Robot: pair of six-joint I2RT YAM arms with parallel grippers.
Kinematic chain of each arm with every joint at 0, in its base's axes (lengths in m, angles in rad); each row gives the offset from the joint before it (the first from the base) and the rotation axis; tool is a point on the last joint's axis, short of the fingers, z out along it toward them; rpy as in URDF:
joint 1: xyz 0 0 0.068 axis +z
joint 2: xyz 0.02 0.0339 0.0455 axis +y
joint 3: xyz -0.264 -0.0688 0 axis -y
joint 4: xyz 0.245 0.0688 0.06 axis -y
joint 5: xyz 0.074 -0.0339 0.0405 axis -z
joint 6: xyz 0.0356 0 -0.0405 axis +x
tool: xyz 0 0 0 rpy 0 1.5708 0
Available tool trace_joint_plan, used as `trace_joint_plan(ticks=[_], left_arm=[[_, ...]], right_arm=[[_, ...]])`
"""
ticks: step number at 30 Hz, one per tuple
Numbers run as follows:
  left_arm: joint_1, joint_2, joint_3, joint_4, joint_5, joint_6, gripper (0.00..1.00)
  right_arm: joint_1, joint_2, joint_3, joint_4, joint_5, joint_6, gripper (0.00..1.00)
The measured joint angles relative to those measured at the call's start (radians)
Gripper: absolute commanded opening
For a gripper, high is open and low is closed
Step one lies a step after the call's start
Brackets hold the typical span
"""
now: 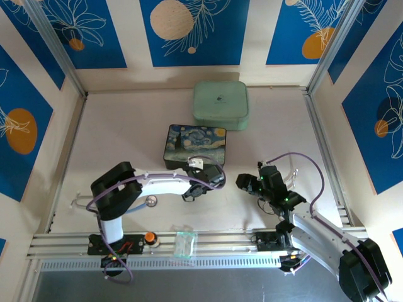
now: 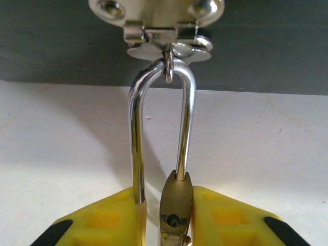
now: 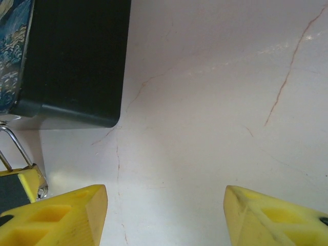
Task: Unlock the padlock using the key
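I see a pale veined bench and blue leaf-print walls. Padlock sits lower centre of the left wrist view: brass body edge-on, silver shackle through hasp of tin. The left fingers are part open around it. Right fingers apart.

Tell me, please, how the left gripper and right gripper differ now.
The left gripper is part open around the padlock; the right gripper is open and empty. The left gripper is at the front of the painted box, the right gripper beside it over the table. Both have yellow fingers.
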Motion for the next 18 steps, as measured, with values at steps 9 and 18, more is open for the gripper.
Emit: trace_joint_plan(ticks=[9, 18], left_arm=[[-0.010, 0.023, 0.004, -0.013, 0.021, -0.001, 0.37], [-0.025, 0.034, -0.003, -0.009, 0.012, -0.006, 0.53]], right_arm=[[0.000, 0.013, 0.000, 0.005, 0.000, 0.000, 0.61], [0.000, 0.018, 0.000, 0.011, -0.010, -0.006, 0.71]])
